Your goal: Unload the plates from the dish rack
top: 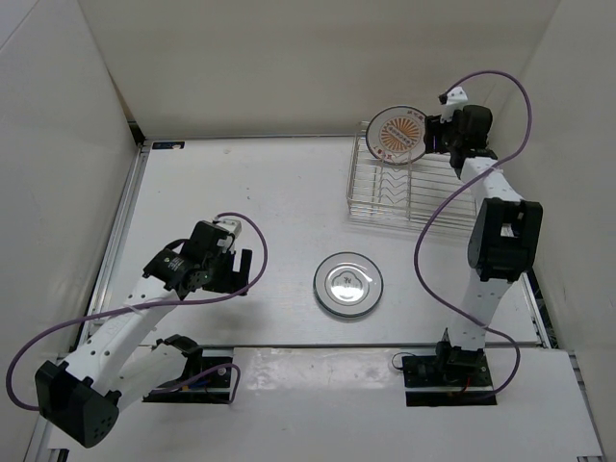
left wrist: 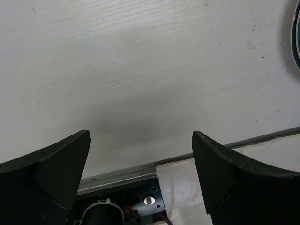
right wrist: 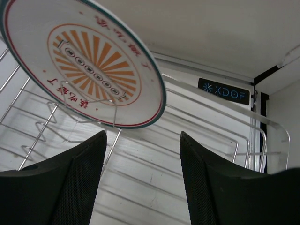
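Note:
One of the plates (top: 399, 134), white with an orange sunburst centre and a dark rim, stands tilted in the far left end of the silver wire dish rack (top: 414, 197). In the right wrist view this plate (right wrist: 89, 65) fills the upper left, behind a rack wire (right wrist: 115, 115). My right gripper (top: 435, 135) hovers beside its right edge, open (right wrist: 143, 136), with only rack wires between the fingers. A second plate (top: 348, 284) lies flat on the table's middle. My left gripper (top: 243, 272) is open over bare table (left wrist: 141, 136), holding nothing.
The flat plate's rim (left wrist: 296, 37) shows at the right edge of the left wrist view. White walls enclose the table on three sides. A metal rail (left wrist: 126, 176) and the arm bases (top: 452, 371) line the near edge. Purple cables loop from both arms.

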`<state>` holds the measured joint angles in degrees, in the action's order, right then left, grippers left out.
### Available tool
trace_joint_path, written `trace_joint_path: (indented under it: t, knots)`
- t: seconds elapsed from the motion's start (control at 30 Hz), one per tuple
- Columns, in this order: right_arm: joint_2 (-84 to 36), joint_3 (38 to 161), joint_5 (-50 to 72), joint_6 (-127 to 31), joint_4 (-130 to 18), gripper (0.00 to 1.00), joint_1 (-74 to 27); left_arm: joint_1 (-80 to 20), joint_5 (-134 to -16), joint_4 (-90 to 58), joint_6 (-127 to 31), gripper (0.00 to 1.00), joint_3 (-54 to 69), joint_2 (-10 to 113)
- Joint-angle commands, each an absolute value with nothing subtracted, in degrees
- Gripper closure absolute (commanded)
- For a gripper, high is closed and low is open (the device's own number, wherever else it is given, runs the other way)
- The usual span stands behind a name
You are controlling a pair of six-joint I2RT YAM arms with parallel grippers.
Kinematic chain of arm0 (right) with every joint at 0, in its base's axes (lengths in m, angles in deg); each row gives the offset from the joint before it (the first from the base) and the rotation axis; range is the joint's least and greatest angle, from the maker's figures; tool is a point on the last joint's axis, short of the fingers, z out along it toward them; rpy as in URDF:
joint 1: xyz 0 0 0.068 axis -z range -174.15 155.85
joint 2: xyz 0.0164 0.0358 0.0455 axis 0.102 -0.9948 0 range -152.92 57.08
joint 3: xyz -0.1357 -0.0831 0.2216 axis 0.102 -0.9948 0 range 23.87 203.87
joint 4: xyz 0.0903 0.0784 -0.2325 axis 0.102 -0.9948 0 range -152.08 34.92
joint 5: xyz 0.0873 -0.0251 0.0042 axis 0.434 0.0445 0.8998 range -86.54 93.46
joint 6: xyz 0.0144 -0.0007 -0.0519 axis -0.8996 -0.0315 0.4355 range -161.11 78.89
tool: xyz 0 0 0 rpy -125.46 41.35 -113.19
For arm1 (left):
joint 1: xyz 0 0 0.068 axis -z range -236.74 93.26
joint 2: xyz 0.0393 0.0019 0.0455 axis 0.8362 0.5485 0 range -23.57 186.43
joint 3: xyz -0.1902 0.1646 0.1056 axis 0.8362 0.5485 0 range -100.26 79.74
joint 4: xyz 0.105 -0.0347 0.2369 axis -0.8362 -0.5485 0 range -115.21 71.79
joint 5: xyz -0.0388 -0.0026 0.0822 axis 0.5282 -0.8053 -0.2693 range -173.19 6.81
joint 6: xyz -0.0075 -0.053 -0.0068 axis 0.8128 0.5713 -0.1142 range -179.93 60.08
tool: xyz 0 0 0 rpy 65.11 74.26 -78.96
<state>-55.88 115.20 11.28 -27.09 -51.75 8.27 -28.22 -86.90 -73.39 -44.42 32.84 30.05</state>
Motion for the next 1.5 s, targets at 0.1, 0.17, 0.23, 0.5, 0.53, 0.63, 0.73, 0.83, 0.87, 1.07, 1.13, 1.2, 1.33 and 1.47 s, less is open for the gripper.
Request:
trace_joint_path:
  t: [0.1,0.17,0.23,0.5,0.53,0.63,0.73,0.83,0.87,1.07,1.13,1.2,1.33,1.47]
  knots:
    - [-60.41,121.07,25.07,-31.42,-44.90,0.33,12.44,-28.08,-84.86,-71.74,-44.98,0.00,31.93,28.55]
    - [-61.04,120.90,29.38,-33.62,-42.70,0.33,13.58,-28.17,-84.77,-71.21,-45.07,0.00,32.19,28.28]
    - [-62.62,121.16,31.75,-35.30,-40.68,0.33,14.03,-28.08,-85.12,-71.12,-45.07,0.00,32.19,28.46]
    - [-67.72,123.62,39.39,-42.58,-34.36,0.38,15.70,-28.17,-86.36,-72.09,-44.98,0.00,31.57,30.65]
    - [-68.85,123.97,39.76,-44.69,-32.86,0.39,15.70,-28.09,-86.53,-72.17,-45.07,0.00,31.49,30.83]
    - [-70.52,125.29,41.16,-47.34,-30.31,0.44,16.05,-28.00,-86.88,-72.35,-45.07,0.00,31.40,31.18]
    - [-71.85,125.91,42.04,-48.92,-28.73,0.49,16.31,-28.08,-87.23,-72.52,-45.07,0.00,31.40,31.62]
    - [-72.64,126.00,43.01,-50.86,-26.70,0.60,16.93,-28.17,-87.41,-72.52,-45.16,0.00,31.31,32.15]
    - [-72.82,125.91,43.27,-51.30,-26.61,0.62,17.01,-28.17,-87.58,-72.61,-45.16,0.00,31.31,32.24]
    - [-73.17,125.56,47.14,-51.57,-26.17,0.73,17.46,-28.17,-87.94,-72.70,-45.16,0.00,31.14,32.59]
    - [-73.43,125.56,48.01,-51.74,-26.26,0.77,17.72,-28.09,-87.85,-72.79,-45.16,0.00,31.14,32.85]
    - [-73.87,125.73,48.63,-51.83,-26.26,0.86,17.81,-28.08,-87.85,-72.96,-45.16,0.00,31.05,33.03]
    - [-75.01,125.30,50.21,-52.18,-26.43,0.78,17.81,-28.17,-87.76,-73.14,-45.16,0.00,30.96,33.29]
    - [-76.33,124.94,50.22,-52.62,-26.08,0.58,17.72,-28.00,-87.67,-72.97,-45.07,0.00,31.05,33.38]
